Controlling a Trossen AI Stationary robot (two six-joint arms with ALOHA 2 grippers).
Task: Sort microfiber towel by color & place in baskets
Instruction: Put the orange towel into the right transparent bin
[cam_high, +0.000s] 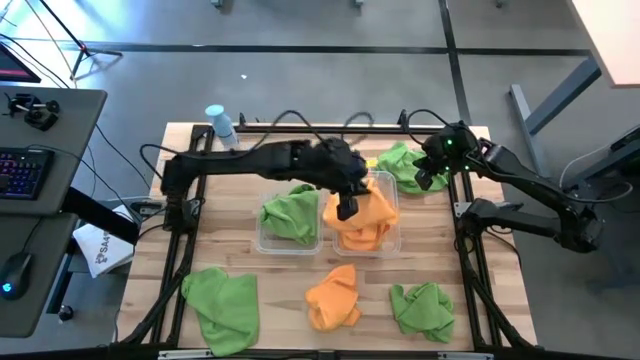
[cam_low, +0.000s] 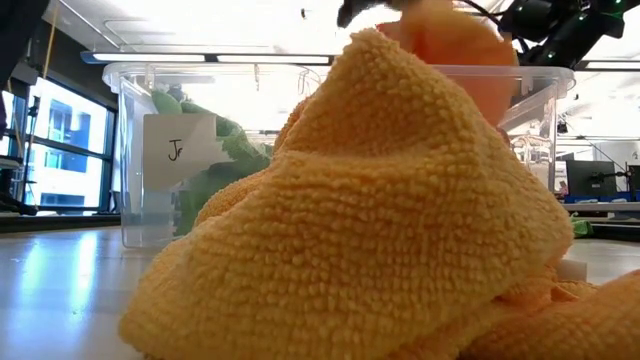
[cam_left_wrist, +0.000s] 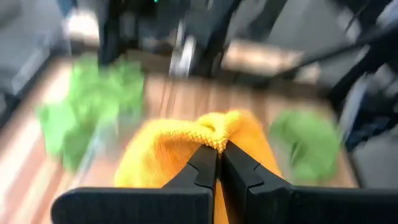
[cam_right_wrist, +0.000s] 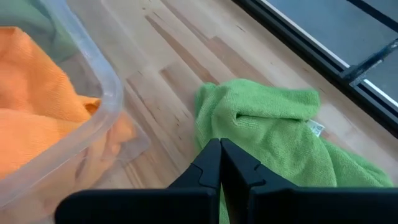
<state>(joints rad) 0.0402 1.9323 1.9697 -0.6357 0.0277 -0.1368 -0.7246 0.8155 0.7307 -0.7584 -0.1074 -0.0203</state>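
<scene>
The left gripper is hanging over the right-hand basket, its jaws pinching a fold of an orange towel. That towel is sitting in or just above the orange pile already in this basket. The left-hand basket is holding a green towel. The step in hand looks like dropping orange into its basket; next the jaws would need to spread and the arm to lift clear.

The right gripper is waiting at the far right of the table, jaws pressed together and empty, well above a loose green towel beside the orange basket. Three more towels are lying at the near edge: green, orange, green.
</scene>
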